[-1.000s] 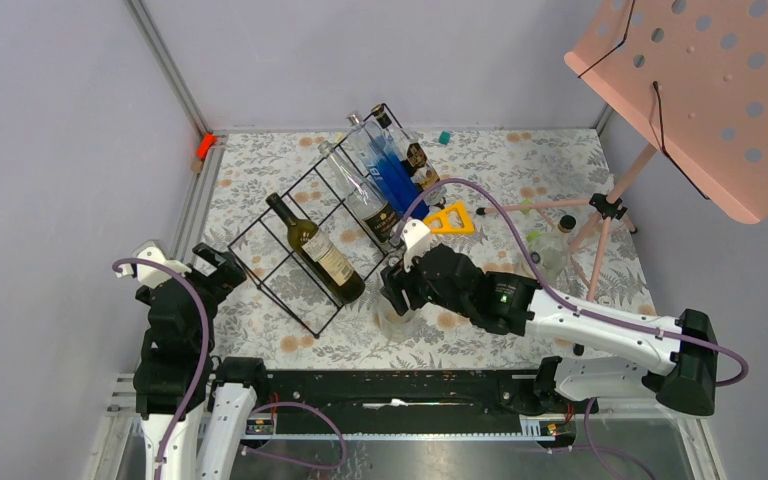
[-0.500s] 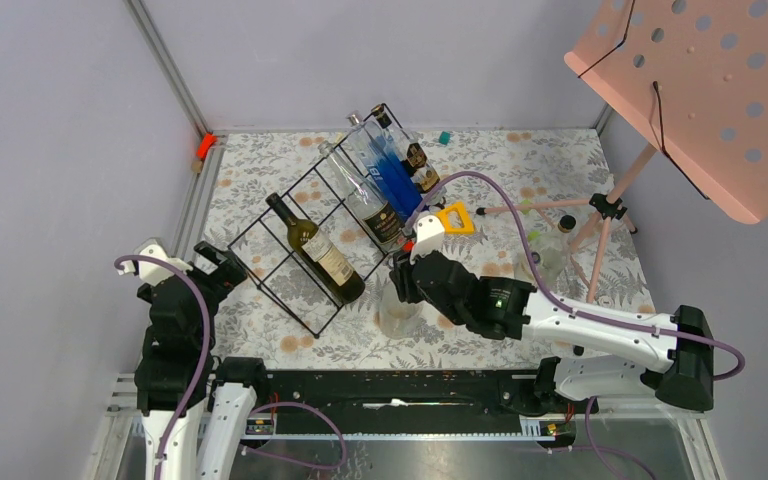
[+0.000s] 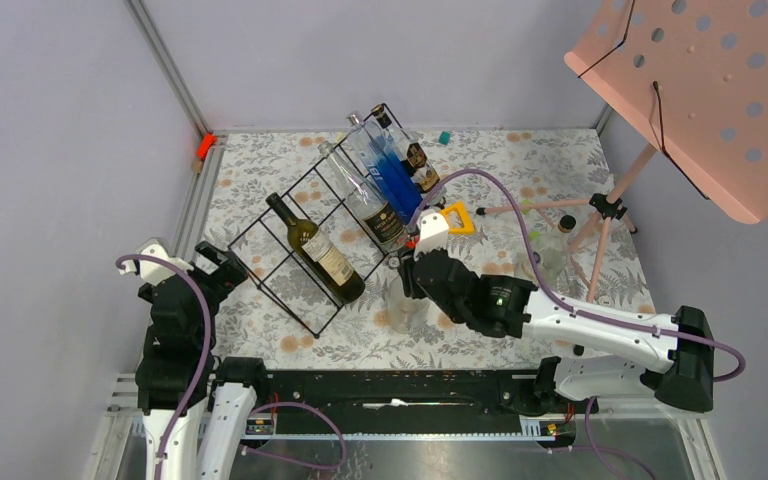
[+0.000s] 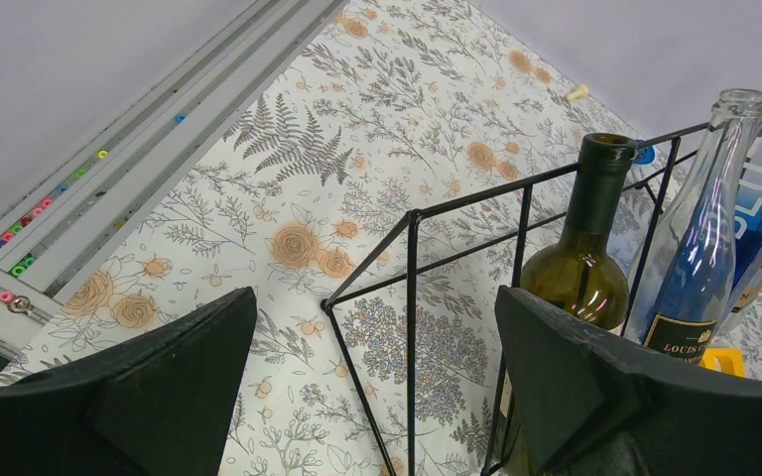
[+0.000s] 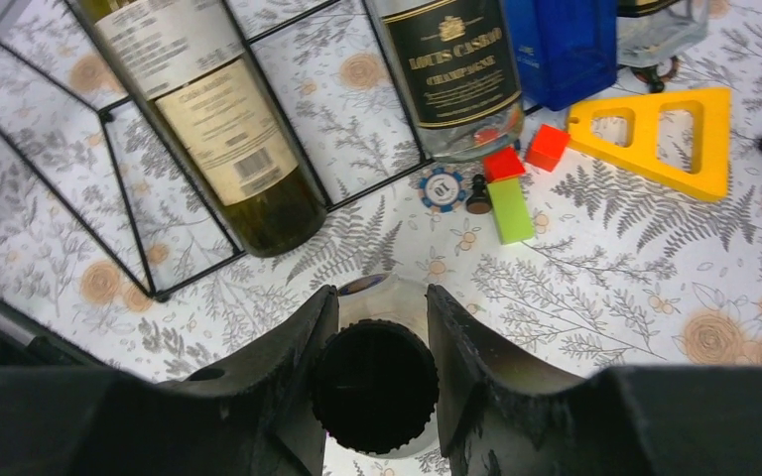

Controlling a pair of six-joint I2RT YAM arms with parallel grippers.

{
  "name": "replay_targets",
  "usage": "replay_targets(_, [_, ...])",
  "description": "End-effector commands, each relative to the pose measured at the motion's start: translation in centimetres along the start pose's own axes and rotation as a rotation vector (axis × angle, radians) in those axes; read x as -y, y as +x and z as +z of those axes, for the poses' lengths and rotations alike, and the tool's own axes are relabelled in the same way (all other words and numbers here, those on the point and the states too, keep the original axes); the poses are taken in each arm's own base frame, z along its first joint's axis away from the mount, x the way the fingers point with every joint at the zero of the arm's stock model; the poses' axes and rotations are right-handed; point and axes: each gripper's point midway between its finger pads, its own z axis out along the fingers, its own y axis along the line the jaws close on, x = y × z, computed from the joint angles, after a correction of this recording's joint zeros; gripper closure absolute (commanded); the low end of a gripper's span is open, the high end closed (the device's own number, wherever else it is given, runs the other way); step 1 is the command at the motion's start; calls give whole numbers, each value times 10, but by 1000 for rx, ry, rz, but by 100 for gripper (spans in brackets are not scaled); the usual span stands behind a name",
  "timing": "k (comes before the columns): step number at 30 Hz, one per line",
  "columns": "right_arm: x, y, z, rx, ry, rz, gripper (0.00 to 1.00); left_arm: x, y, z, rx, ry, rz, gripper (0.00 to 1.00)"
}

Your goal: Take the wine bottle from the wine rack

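Note:
The black wire wine rack (image 3: pixel 274 290) stands left of centre, and a dark green wine bottle (image 3: pixel 315 250) lies on its sloping grid. Its open neck (image 4: pixel 600 169) shows behind the wires (image 4: pixel 412 297) in the left wrist view, its label (image 5: pixel 228 139) in the right wrist view. My left gripper (image 3: pixel 222 268) is open by the rack's near-left corner, its jaws (image 4: pixel 377 337) either side of a wire without touching it. My right gripper (image 3: pixel 412 275) is shut on the black cap (image 5: pixel 375 387) of a clear bottle (image 3: pixel 400 312) upright on the table in front of the rack.
A clear champagne bottle (image 3: pixel 375 205) and a blue bottle (image 3: pixel 392 175) also lie on the rack. A yellow triangle (image 3: pixel 452 218), small red and green blocks (image 5: pixel 508 193) and a chip (image 5: pixel 443 186) sit beside it. The pink music stand (image 3: pixel 700 90) overhangs the right.
My right gripper's jaws have narrowed onto the clear bottle's cap, and that wrist has shifted slightly away and to the right. The left arm has barely moved.

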Motion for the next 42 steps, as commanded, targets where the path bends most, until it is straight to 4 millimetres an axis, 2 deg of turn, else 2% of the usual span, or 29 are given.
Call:
replay_targets(1, [36,-8,3,-20,102,17,94,8,-7,2,23,34,4,1])
replay_targets(12, [113,-10,11,-29,270,-10,98,9,-6,3,17,36,7,1])
replay_targets(21, [159,2,25,-122,362,-25,100,8,-6,3,16,31,6,1])
replay_targets(35, [230,-10,25,-150,528,1,100,10,-4,5,5,33,13,1])
replay_targets(42, [258,-9,21,-162,595,45,100,10,-4,6,3,32,13,1])
